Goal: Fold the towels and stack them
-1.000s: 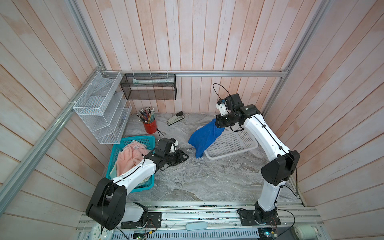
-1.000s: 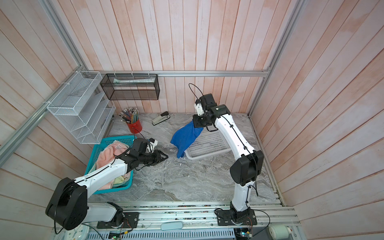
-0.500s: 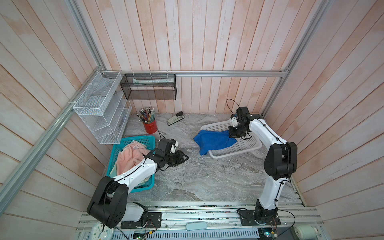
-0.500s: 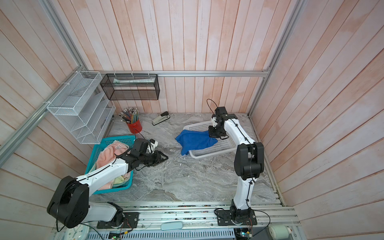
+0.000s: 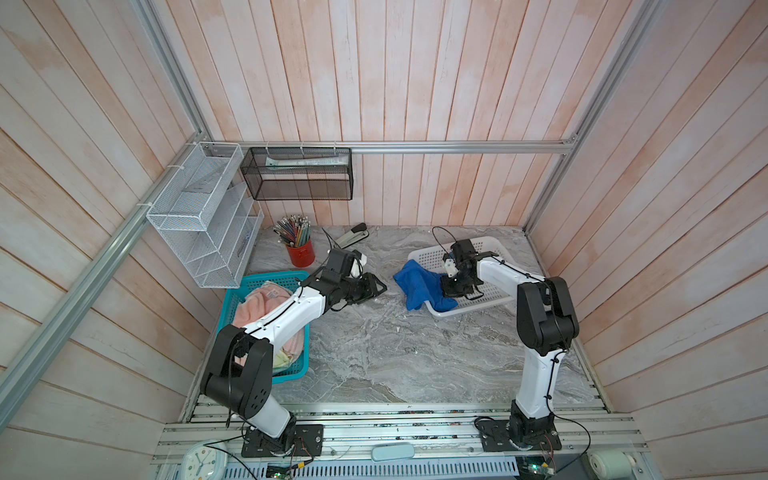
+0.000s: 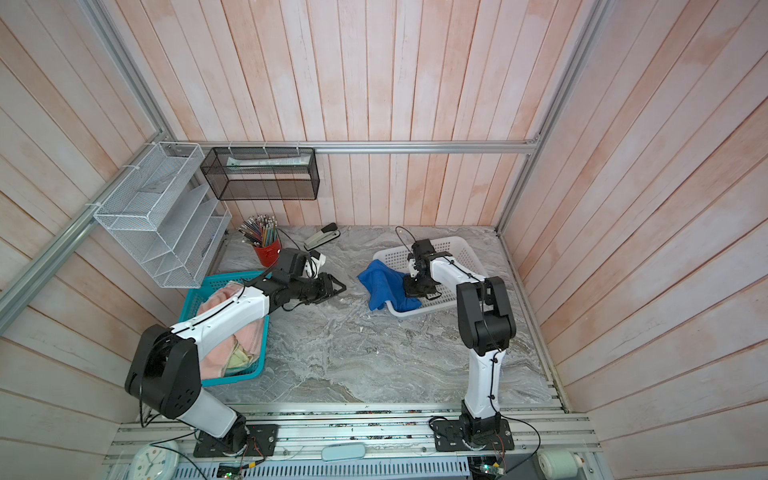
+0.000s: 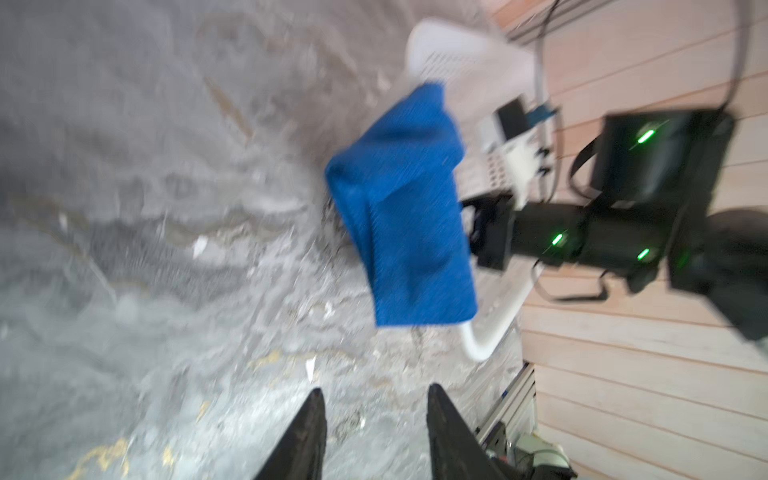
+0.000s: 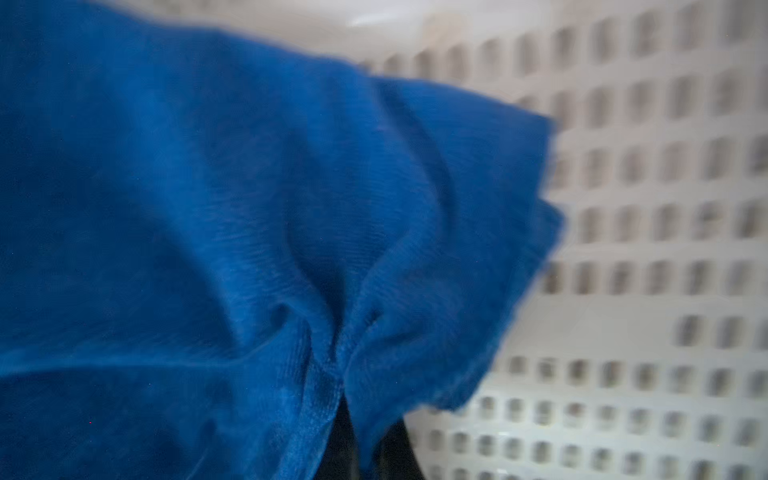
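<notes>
Right end effector (image 5: pixel 446 291) pinches a bunched fold of the soft, floppy blue towel (image 5: pixel 415 286), left end effector (image 7: pixel 374 390) spread empty; corners would hold better.

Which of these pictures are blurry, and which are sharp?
Both top views: sharp, evenly lit. Left wrist view: smeared all over, the blue towel and the white basket soft-edged. Right wrist view: blurred too, the towel close up, the basket's holes fuzzy.
</notes>
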Robot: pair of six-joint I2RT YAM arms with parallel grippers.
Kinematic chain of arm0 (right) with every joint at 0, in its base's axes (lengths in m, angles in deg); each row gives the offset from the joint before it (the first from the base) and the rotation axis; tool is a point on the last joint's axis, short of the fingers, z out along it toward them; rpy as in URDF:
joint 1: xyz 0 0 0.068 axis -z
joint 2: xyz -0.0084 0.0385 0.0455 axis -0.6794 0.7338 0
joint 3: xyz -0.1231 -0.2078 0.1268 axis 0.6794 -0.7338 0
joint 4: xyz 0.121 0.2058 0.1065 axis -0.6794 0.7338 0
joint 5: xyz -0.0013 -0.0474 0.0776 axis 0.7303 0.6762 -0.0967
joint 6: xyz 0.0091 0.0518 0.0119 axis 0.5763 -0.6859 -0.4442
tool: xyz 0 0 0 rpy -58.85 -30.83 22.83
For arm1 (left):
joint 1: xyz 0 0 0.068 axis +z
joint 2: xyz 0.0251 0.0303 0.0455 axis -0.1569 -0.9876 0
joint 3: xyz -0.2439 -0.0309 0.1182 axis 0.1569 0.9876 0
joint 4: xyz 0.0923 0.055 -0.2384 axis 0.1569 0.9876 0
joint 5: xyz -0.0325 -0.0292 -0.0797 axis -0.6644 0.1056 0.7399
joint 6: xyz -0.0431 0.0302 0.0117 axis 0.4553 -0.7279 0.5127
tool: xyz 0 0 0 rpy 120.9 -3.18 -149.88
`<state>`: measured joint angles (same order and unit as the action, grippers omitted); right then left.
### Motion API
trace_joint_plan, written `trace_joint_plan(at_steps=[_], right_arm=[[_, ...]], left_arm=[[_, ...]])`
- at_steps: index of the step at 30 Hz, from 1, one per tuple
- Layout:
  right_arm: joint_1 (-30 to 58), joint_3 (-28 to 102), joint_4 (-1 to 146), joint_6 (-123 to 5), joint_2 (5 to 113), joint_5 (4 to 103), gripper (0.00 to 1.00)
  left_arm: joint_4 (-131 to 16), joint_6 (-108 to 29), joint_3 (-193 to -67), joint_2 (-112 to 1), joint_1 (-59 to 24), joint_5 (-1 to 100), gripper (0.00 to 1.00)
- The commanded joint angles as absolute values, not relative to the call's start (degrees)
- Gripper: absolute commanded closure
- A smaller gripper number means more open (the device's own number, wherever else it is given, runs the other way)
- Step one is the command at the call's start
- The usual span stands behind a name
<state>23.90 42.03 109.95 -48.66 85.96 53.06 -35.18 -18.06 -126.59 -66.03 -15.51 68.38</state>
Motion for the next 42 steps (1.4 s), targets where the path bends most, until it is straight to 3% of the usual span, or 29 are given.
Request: trace_joint_plan(at_steps=[1, 11, 24, 42], right_arm=[[19.1, 42.1, 110.2, -50.3, 80.8, 53.2, 1.00], [19.6, 60.7, 124.0, -45.5, 76.4, 61.0, 1.00], [23.8, 56.5, 123.3, -43.6, 75.8, 61.7, 1.00], [25.9, 50.0, 123.0, -42.6, 70.4, 63.2, 1.00]], left_arm=[[-32.2, -21.0, -132.6, -68.7, -14.6, 67.5, 0.58], [-32.9, -21.9, -143.7, -76.7, -13.6, 66.3, 0.52], [-25.3, -24.6, -168.7, -101.8, -14.4, 69.2, 0.47], [-25.1, -27.5, -170.3, -103.6, -15.4, 73.8, 0.46]])
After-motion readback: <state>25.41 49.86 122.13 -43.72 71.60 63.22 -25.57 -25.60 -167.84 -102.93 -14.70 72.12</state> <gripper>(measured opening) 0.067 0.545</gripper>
